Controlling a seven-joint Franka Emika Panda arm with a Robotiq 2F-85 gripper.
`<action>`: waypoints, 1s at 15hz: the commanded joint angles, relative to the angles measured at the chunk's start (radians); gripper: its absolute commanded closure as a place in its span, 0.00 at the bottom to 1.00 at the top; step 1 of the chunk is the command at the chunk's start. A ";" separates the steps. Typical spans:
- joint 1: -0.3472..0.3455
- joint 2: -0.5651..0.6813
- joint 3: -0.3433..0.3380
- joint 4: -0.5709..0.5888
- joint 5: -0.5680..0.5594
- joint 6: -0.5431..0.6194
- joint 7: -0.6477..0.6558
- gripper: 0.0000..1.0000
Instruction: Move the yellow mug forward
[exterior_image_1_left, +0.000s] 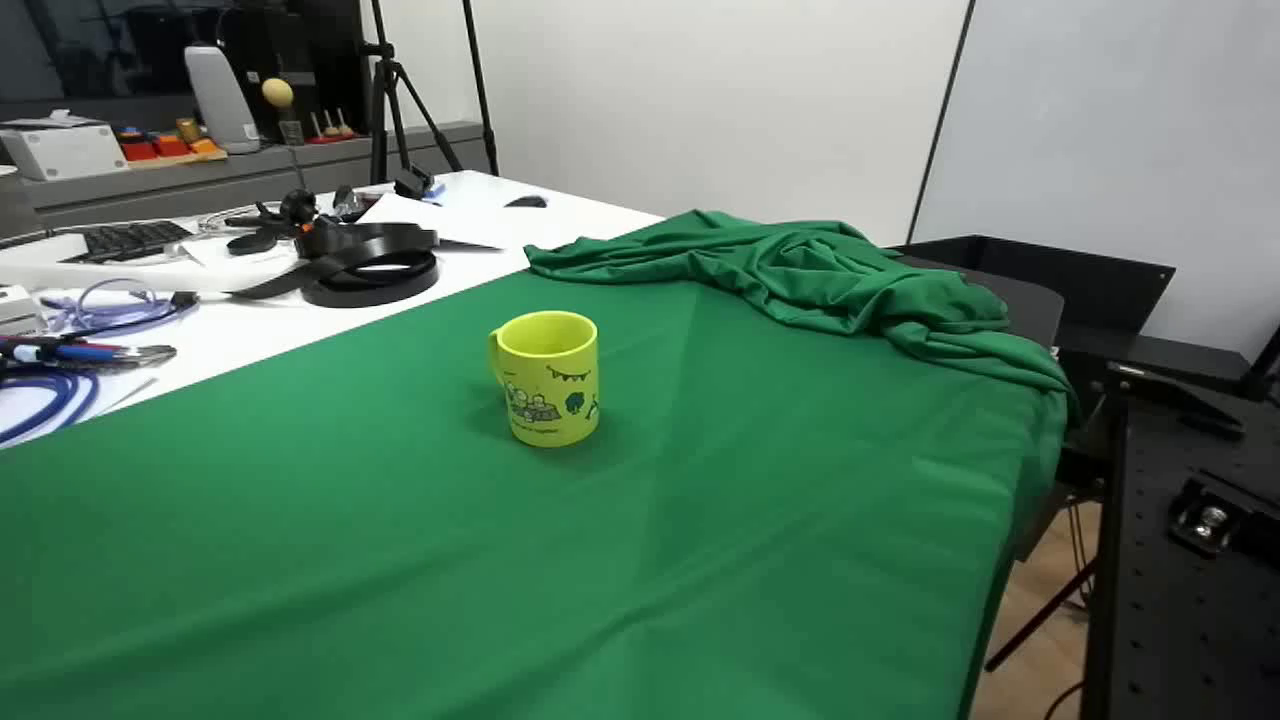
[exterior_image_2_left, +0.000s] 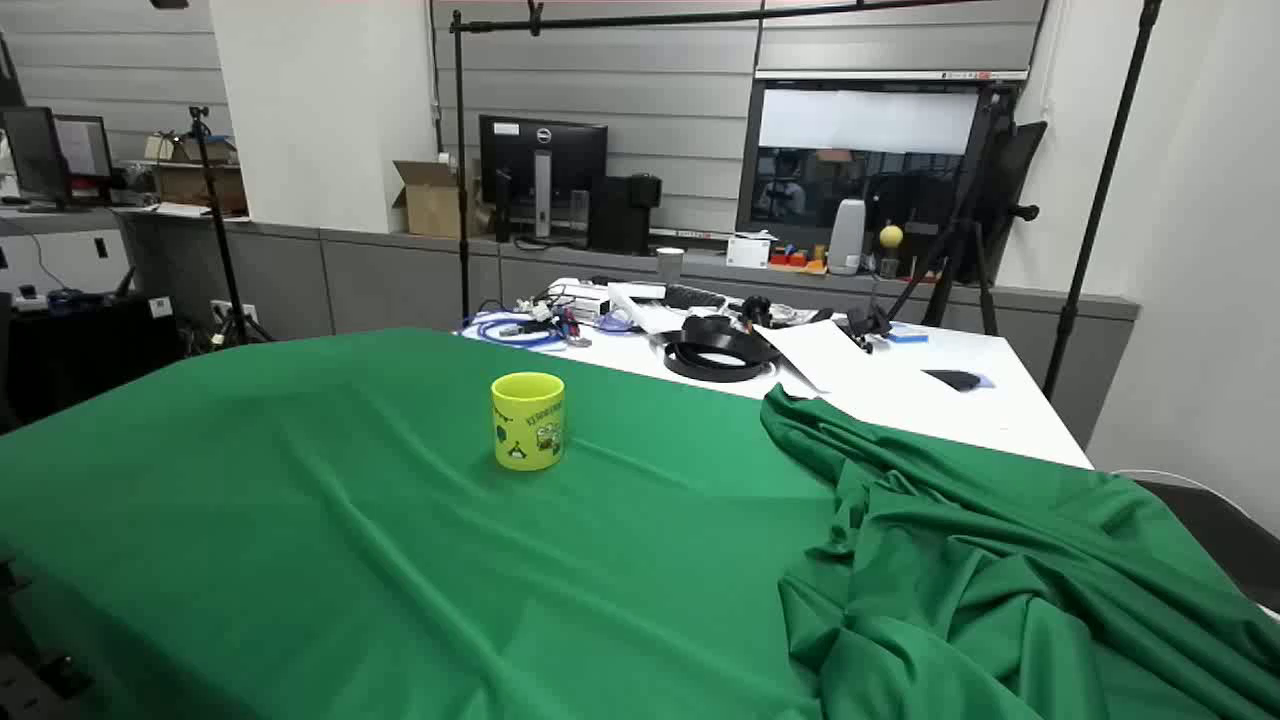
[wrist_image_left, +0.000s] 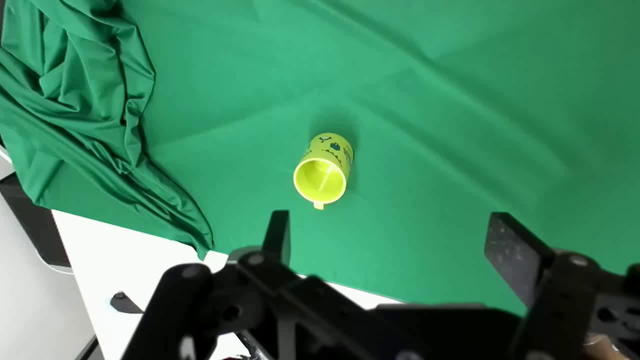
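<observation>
Green cloth (exterior_image_1_left: 330, 540) spreads over table (exterior_image_2_left: 930, 410), bunched into folds at one side. Coiled black band (exterior_image_1_left: 415, 278) lies on white stretch beyond. Yellow mug (exterior_image_1_left: 550, 390), dark drawings on side, stands upright on flat cloth, handle toward my hand (wrist_image_left: 390, 225) in wrist view. My fingers (wrist_image_left: 512, 255) stand wide apart, clear of mug.

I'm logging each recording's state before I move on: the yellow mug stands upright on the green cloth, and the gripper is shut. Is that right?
Not quite: the gripper is open, not shut. The wrist view shows its fingers spread wide apart. The yellow mug does stand upright on the green cloth.
</observation>
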 joint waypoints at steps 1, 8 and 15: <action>0.020 0.006 -0.015 0.003 -0.015 -0.003 0.013 0.00; 0.020 0.006 -0.015 0.003 -0.015 -0.003 0.013 0.00; -0.067 0.031 -0.012 -0.025 -0.161 0.094 0.031 0.00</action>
